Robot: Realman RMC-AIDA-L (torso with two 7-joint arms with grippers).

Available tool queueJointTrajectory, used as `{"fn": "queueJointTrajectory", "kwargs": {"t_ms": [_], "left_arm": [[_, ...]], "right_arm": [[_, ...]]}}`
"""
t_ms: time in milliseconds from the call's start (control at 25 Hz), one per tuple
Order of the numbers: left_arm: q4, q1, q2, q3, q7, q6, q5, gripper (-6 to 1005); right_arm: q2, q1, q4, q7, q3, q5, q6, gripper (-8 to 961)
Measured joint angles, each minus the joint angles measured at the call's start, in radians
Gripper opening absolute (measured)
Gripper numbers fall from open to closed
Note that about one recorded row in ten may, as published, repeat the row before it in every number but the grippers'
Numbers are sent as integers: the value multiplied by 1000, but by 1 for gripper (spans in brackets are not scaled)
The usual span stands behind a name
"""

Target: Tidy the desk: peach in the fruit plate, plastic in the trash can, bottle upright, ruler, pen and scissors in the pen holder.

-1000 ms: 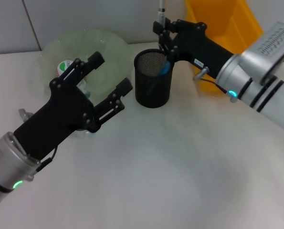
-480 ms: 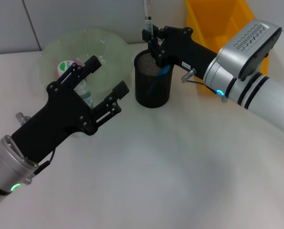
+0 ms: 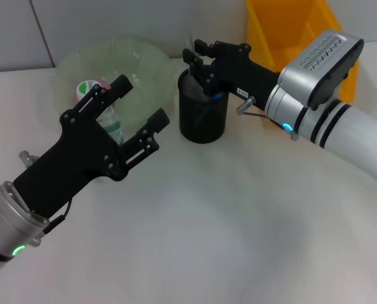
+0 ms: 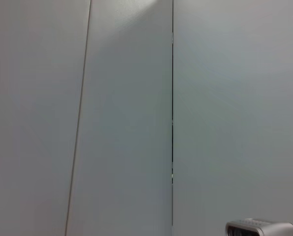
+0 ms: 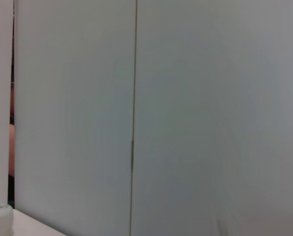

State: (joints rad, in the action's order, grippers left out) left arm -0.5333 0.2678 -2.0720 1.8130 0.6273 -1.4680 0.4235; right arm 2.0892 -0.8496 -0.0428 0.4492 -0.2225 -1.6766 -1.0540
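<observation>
Since a moment ago the pen has been lowered into the pen holder (image 3: 203,114), its top still in sight. At left, the left gripper (image 3: 132,109) hovers spread before the fruit plate (image 3: 147,63). The right gripper (image 3: 198,61) sits over the holder, fingers nearly closed, holding the pen.

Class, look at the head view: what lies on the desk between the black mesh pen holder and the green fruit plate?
Nothing rests there: between the pen holder and the fruit plate the head view shows bare desk.
</observation>
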Motion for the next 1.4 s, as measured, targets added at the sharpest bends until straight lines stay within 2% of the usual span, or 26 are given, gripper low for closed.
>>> {"fn": "queueJointTrajectory", "kwargs": {"t_ms": [200,360,440,600,760,800,880,920,960,1040,1120,1200,1240,1280,1400], "left_arm": [[13,4,1,0,-3,0,1,780],[16,6,11,6,0,0,15,780],[16,6,17,6,2,-6,35,780],[16,3,32,0,11,-27,98,780],[16,6,40,0,19,-34,141,780],[11,16,50,-1,39,-38,202,779],[8,28,54,-8,64,-40,254,779],[8,28,54,-8,64,-40,254,779],[18,57,55,-40,114,-34,333,779],[41,79,51,-69,134,-26,387,779],[57,93,48,-88,139,-22,417,779],[79,108,43,-107,137,-20,450,779],[101,120,38,-120,130,-13,478,779],[113,128,36,-122,127,-4,491,779],[140,144,34,-124,123,15,510,779]], "right_arm": [[-3,13,-2,13,0,-18,-25,179],[-9,52,38,107,-1,-57,-111,336],[-10,88,117,220,-2,-98,-205,415],[-10,161,360,512,-13,-189,-412,597],[-14,247,591,668,-139,-207,-550,825],[-17,274,644,691,-183,-207,-573,824],[-23,323,724,719,-259,-207,-605,823],[-34,362,765,727,-323,-215,-621,822],[-34,362,765,727,-323,-215,-621,822],[-59,391,755,724,-376,-262,-622,823],[-67,396,715,685,-385,-289,-624,824],[-66,401,698,656,-390,-297,-627,826],[-55,411,679,610,-406,-310,-628,826],[-55,411,679,610,-406,-310,-628,827],[-37,423,676,580,-427,-322,-632,828]]}}
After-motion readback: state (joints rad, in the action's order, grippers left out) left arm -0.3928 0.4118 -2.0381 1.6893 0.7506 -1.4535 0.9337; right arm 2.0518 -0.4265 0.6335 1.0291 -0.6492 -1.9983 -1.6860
